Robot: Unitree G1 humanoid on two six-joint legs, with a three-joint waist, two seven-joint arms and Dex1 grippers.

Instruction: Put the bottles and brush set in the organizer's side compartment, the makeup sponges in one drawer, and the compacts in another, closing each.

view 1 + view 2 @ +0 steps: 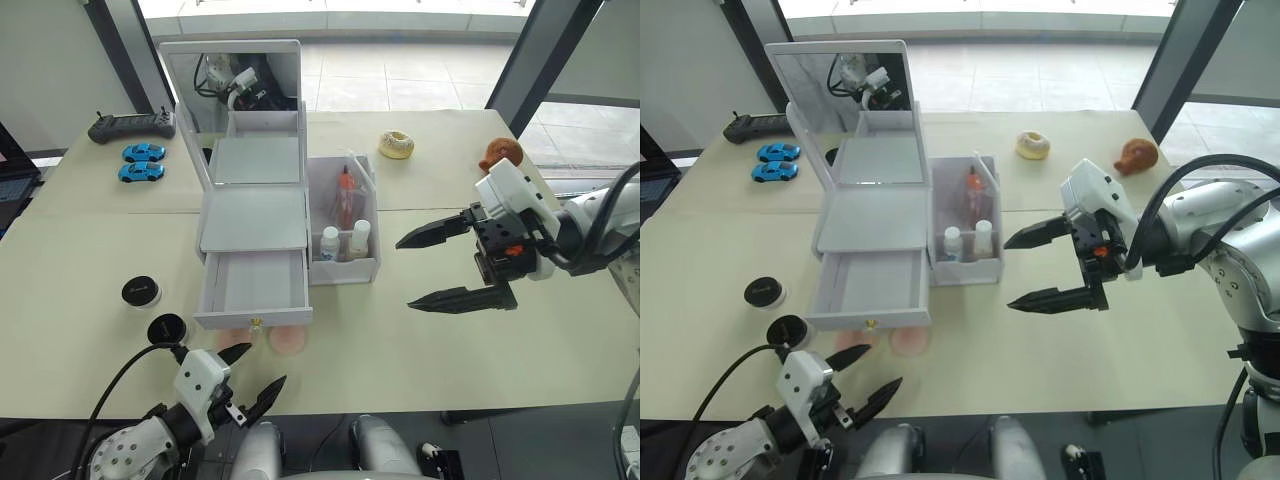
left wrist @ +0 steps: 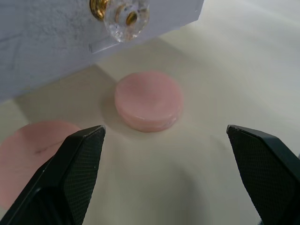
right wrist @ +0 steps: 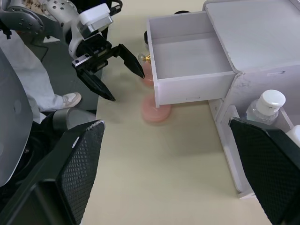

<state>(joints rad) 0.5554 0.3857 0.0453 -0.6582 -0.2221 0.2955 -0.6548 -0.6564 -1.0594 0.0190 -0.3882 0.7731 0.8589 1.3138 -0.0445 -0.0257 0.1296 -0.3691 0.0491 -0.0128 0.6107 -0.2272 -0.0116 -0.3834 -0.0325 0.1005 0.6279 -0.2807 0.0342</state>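
Note:
The white organizer stands mid-table with its mirror upright and its lower drawer pulled out, empty. Its side compartment holds two white-capped bottles and the brush set. Two pink makeup sponges lie on the table just under the drawer's front. Two black compacts sit left of the drawer. My left gripper is open, low over the table, just short of the sponges. My right gripper hangs open and empty to the right of the side compartment.
A donut and a brown toy lie at the back right. Two blue toy cars and a black controller sit at the back left. The table's front edge runs close behind my left gripper.

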